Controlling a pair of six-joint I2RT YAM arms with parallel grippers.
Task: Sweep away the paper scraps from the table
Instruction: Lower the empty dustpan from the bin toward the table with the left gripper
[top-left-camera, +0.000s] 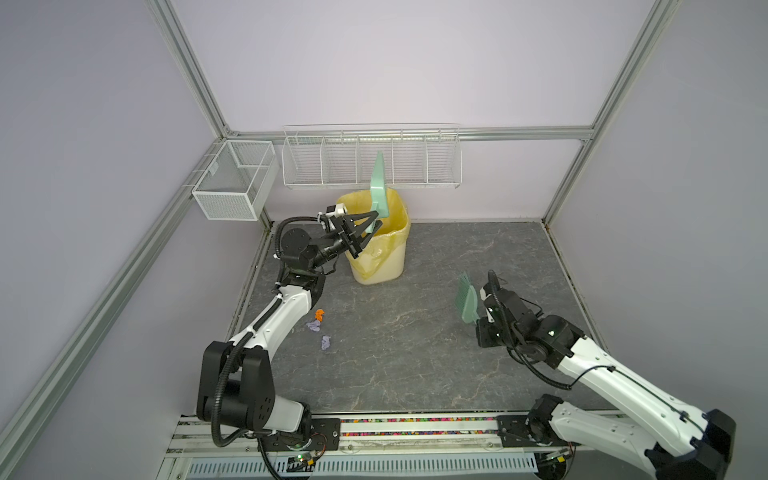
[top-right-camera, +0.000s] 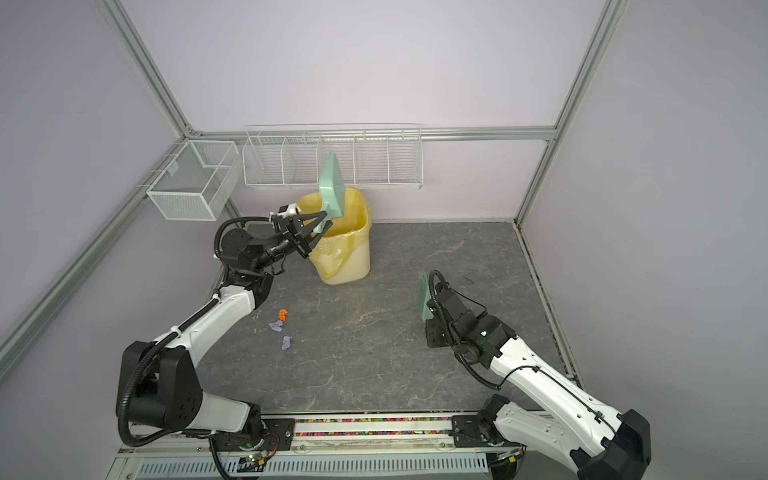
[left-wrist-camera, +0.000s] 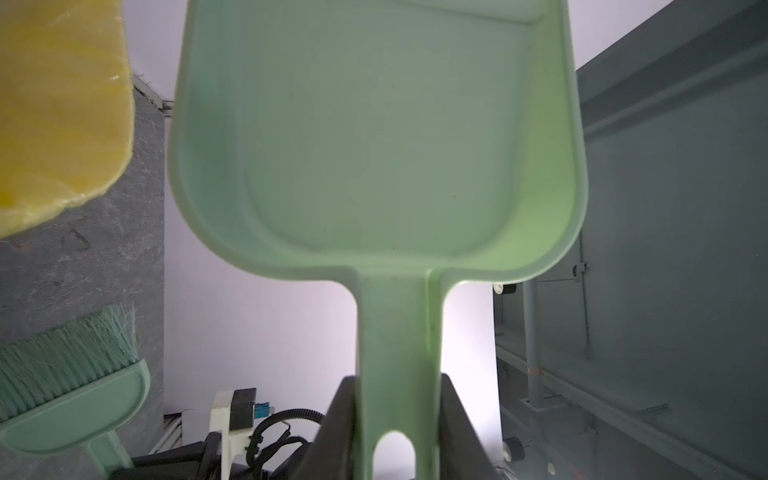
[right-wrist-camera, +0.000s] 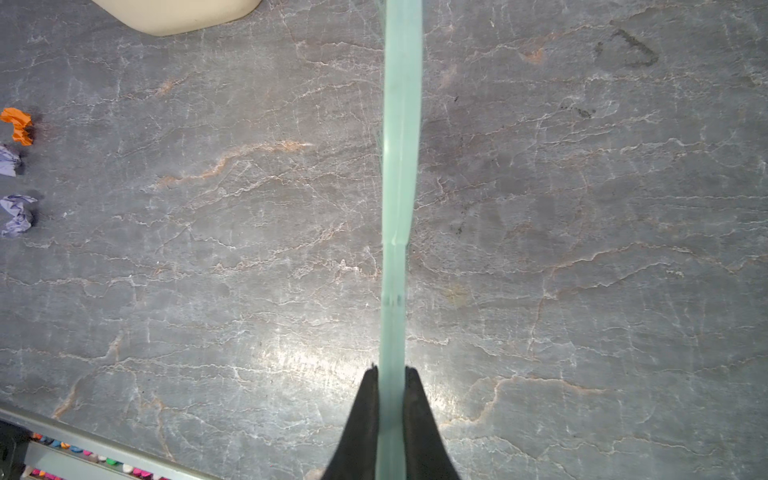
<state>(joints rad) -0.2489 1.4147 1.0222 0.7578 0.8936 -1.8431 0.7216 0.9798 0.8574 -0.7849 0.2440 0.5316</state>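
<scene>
1. White mesh basket (top-left-camera: 232, 183), fixed to the left frame rail, above the far left corner of the table (top-left-camera: 415, 332).
2. Three scraps (top-left-camera: 314, 326) on the table near its left edge, just beside the left arm (top-left-camera: 286, 311). Orange one (top-left-camera: 319, 314) farthest back, a lilac one close in front of it, a second lilac one (top-left-camera: 326, 343) nearer the front and apart. Same three in a top view (top-right-camera: 283, 313) and at the edge of the right wrist view (right-wrist-camera: 18, 124).
3. Jaws of the left gripper (top-left-camera: 376, 220) only narrowly parted, clamped on the handle of the dustpan (top-left-camera: 380, 187), one finger (left-wrist-camera: 345, 415) on each side of it.
4. Mint-green dustpan (left-wrist-camera: 374, 145), near upright, pan end up and handle down, above the mouth of the bin (top-left-camera: 382, 253); seen against the rack (top-left-camera: 370, 158) in both top views.
5. Cream bin (top-right-camera: 345, 257) with yellow liner (top-right-camera: 353, 208), standing on the table by the back wall, left of centre.
6. White wire rack, divided into compartments, mounted on the back wall above the bin.
7. Dark grey table (right-wrist-camera: 208, 249) with pale veins, edged by a silver frame.
8. Matching green brush (top-left-camera: 467, 303), on the right side, bristle end toward the back wall, well apart from the scraps; seen edge-on in the right wrist view (right-wrist-camera: 399, 166).
9. Jaws of the right gripper (right-wrist-camera: 390, 374) pressed together on the thin handle of the brush, one finger (right-wrist-camera: 365, 415) on each side.
</scene>
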